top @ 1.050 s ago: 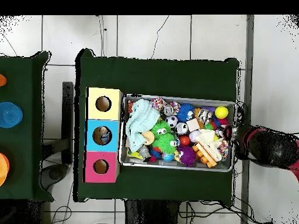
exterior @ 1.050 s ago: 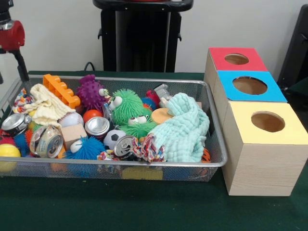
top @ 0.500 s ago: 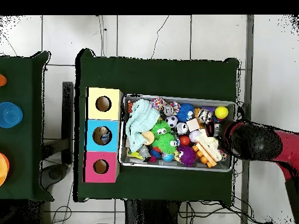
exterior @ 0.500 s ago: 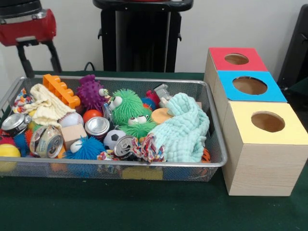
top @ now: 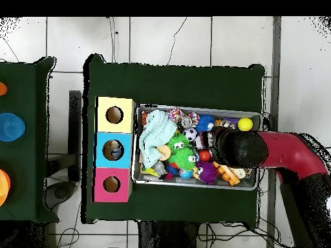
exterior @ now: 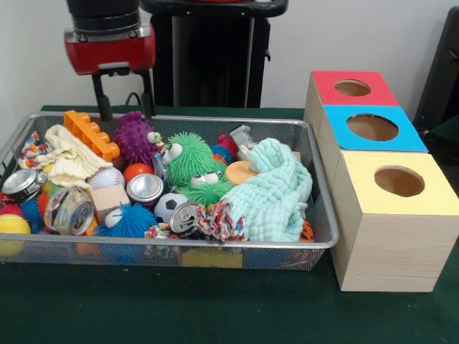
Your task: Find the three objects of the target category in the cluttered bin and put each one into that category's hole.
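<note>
Three boxes: you have a row of pale wooden boxes with round holes in their tops just beside the bin, with a red top (exterior: 353,87), a blue top (exterior: 373,127) and a yellow top (exterior: 399,182).
Bin: your silver wire-mesh bin (exterior: 215,252) sits on the dark green surface (exterior: 215,315), crammed with toys, cans and cloths.
Pincer: the red and black pincer (exterior: 123,107) hangs over the middle of the bin's left half; you can see its two black fingers (exterior: 104,106) spread apart, gripping nothing.
Below the pincer: a wooden cube and a baseball lie roughly under the fingertips.
Cans: you can spot crushed silver drink cans at the left rim (exterior: 21,183), beside a wooden cube (exterior: 70,211), mid-bin (exterior: 145,189) and at the front (exterior: 186,216).
Soft things: a mint-green folded cloth (exterior: 276,192) fills the bin's end nearest the boxes; a cream knitted cloth (exterior: 68,159) lies at the opposite end.
Balls: you have a green fuzzy ball with eyes (exterior: 190,159), a small football (exterior: 169,205), a baseball (exterior: 106,178) and a yellow ball (exterior: 11,225).
Overhead: the arm (top: 284,155) reaches in from the side away from the boxes, covering that end of the bin.
</note>
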You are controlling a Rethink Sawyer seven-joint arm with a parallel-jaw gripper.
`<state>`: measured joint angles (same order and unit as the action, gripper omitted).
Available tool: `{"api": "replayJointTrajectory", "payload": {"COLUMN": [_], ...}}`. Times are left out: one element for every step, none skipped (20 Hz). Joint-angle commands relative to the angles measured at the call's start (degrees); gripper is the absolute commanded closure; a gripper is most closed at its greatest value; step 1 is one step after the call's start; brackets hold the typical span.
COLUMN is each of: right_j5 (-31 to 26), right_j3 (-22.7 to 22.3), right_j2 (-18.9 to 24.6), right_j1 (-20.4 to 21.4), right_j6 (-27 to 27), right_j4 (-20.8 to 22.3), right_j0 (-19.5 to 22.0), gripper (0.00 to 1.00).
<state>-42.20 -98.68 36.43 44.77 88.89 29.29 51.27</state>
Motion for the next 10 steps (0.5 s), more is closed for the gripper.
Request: {"api": "replayJointTrajectory", "payload": {"right_j5": [1.4,0.4,-0.2,-1.7,-2.1,-2.1,-1.9,-1.6,-1.3,-1.2], "right_j3": [-6.2,-5.9,-5.6,-5.0,-4.7,-4.6,-4.5,-4.3,-4.2,-3.9], "right_j2": [-8.6,-9.2,-10.0,-11.1,-11.8,-12.8,-13.5,-14.4,-15.0,-15.7], "right_j1": [0.3,0.1,0.0,0.0,-0.1,-0.1,-0.1,0.1,0.0,-0.2], "right_j6": [12.3,11.9,11.7,12.1,12.3,13.1,13.2,13.7,13.5,13.8], "right_j4": [-1.9,-1.8,-1.8,-1.7,-1.9,-2.1,-2.2,-2.0,-2.1,-2.5], "right_j0": [-0.8,-1.3,-1.8,-2.7,-3.0,-3.5,-3.9,-4.5,-4.7,-5.0], "gripper": [0.00,0.00,0.00,0.00,0.00,0.00,0.00,0.00,0.00,0.00]}}
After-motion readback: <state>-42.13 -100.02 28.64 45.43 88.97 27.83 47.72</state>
